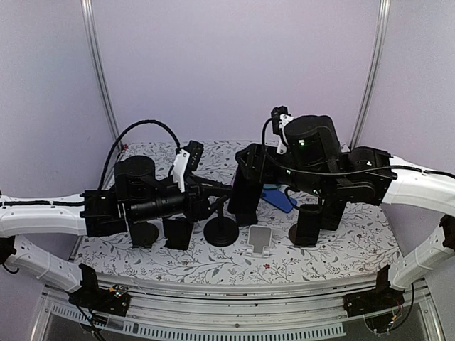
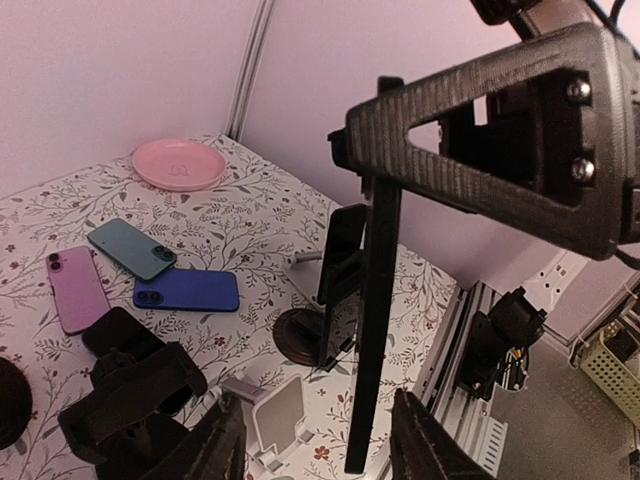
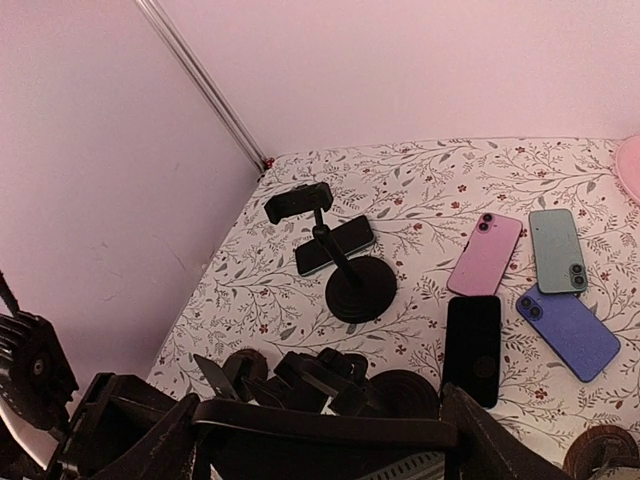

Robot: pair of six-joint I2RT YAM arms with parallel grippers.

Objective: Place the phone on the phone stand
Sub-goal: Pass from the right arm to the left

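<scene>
In the right wrist view, the right gripper (image 3: 325, 438) fills the lower edge. Its jaws stand wide and clamp the black phone (image 3: 300, 432), seen edge-on as a dark bar running from finger to finger. Above it, left of centre, the black phone stand (image 3: 352, 285) sits on its round base on the flowered tabletop (image 3: 420, 180), with a clamp at the top of its stem. To the right lie a pink phone (image 3: 485, 252), a green phone (image 3: 556, 248), a blue phone (image 3: 568, 333) and a second black phone (image 3: 472, 348), all flat.

In the left wrist view, the held phone hangs upright just right of centre, its top under the right gripper in the upper right. The left gripper (image 2: 320, 440) is at the bottom edge with its jaws partly apart. One finger stands on each side of the phone's lower end, with a gap showing on both sides. The white phone stand (image 2: 280, 420) is at lower centre-left.

In the top view, both grippers meet at mid-frame. The black stand is just below them, and the white stand is to its right.
</scene>
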